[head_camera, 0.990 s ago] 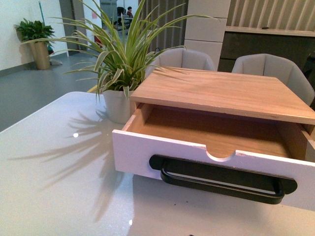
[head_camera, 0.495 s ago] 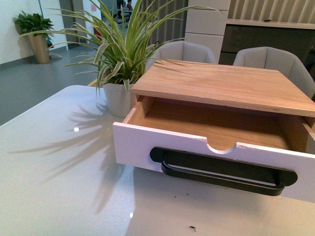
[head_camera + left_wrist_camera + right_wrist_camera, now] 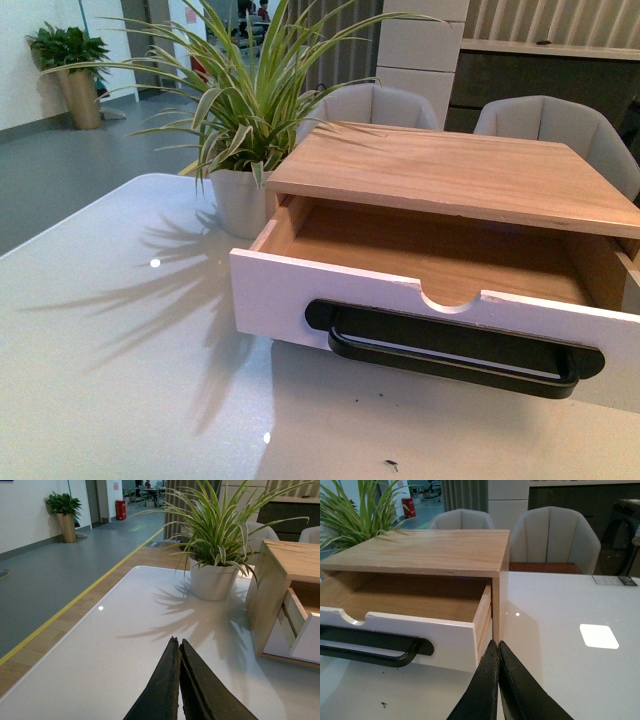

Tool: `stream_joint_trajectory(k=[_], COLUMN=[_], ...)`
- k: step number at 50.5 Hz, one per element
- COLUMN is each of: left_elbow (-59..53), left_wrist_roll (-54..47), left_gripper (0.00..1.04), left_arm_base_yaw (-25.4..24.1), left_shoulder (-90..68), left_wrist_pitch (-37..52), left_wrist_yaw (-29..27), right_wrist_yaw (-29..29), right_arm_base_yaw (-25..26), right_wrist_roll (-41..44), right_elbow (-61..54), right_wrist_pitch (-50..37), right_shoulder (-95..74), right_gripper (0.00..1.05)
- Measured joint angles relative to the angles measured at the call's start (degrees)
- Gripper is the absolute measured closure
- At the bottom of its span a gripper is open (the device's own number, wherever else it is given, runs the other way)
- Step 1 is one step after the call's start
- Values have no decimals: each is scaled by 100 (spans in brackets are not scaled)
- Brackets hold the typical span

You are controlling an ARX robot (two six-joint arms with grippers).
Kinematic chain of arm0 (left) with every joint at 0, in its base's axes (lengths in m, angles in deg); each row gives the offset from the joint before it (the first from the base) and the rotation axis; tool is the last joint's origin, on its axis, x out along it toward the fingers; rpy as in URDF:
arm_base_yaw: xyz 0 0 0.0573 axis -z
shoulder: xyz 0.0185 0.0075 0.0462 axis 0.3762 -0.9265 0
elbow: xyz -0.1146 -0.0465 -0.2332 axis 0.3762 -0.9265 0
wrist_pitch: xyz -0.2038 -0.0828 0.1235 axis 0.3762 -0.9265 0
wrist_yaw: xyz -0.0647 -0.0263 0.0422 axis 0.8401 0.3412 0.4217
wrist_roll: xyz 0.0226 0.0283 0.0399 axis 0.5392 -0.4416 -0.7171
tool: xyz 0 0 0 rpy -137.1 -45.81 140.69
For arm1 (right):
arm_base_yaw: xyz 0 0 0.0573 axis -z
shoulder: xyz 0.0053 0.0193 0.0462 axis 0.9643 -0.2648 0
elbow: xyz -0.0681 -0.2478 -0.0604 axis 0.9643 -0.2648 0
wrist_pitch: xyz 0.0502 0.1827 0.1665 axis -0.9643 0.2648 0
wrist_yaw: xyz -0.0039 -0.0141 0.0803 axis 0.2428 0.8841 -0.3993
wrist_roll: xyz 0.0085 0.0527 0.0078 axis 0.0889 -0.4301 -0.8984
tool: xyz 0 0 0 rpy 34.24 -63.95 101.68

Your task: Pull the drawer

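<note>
The drawer stands pulled well out of its light wood case, showing a bare wood inside. Its white front carries a long black bar handle under a semicircular notch. Neither arm shows in the front view. In the left wrist view my left gripper is shut on nothing above the table, left of the drawer. In the right wrist view my right gripper is shut and empty, just off the right corner of the drawer, whose black handle it is clear of.
A potted spider plant in a white pot stands behind the case's left corner. The white glossy table spreads to the left. Grey chairs sit behind the case. A small dark speck lies on the table by the drawer.
The front view shifted a little from one second ago to half a second ago; since then nothing has moved. The drawer stays pulled out.
</note>
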Motion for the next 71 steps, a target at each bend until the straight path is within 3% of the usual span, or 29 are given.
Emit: stream_joint_trajectory(k=[14, 18, 31, 52, 71], left_elbow=[0, 0, 0, 0, 0], left_wrist_roll=[0, -2, -2, -2, -17], left_gripper=[102, 102, 102, 7, 7], left_arm_base_yaw=[0, 0, 0, 0, 0], left_shoulder=[450, 1163, 1327, 1327, 1327], left_wrist_pitch=[-463, -1307, -1364, -1366, -1366], left_wrist_yaw=[0, 0, 0, 0, 0], right_wrist_yaw=[0, 0, -2, 0, 0], right_arm_base_yaw=[0, 0, 0, 0, 0], right_wrist_roll=[0, 2, 2, 4, 4], right_elbow=[0, 0, 0, 0, 0], right_wrist_pitch=[0, 2, 2, 2, 2], right_shoulder=[2, 2, 7, 7, 7], right_gripper=[103, 103, 103, 9, 9])
